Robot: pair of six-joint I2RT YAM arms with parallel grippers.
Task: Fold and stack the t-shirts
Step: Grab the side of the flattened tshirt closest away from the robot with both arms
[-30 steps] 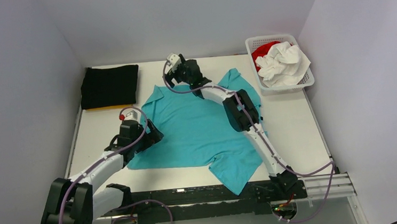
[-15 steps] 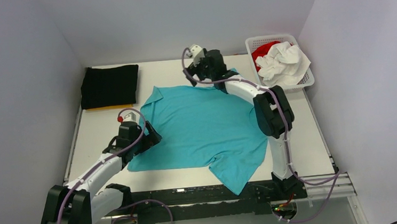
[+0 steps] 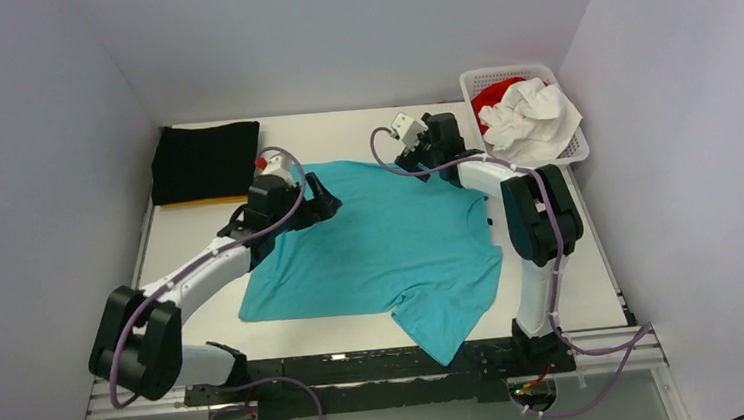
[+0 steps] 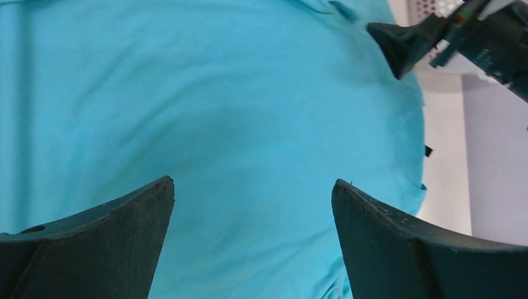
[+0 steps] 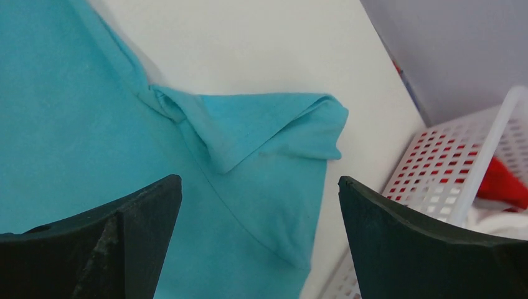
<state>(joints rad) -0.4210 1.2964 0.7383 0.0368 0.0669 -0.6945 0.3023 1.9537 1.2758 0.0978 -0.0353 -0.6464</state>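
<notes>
White tabletop point(image 3: 322, 129) carries your turquoise t-shirt point(image 3: 380, 239) mid-frame — left hand point(image 4: 252, 187) and right hand point(image 5: 258, 180) gape wide, empty, above it. Pinch that crumpled sleeve point(image 5: 261, 131) carelessly and you risk folding in wrinkles.

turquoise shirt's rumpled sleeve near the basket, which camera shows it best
Right wrist: the sleeve lies folded over itself right below the camera. In the top view the right arm covers most of it; the left wrist shows mainly the shirt's body.

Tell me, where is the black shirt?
In the top view, the folded black shirt lies at the far left corner of the table, just left of the turquoise shirt.
</notes>
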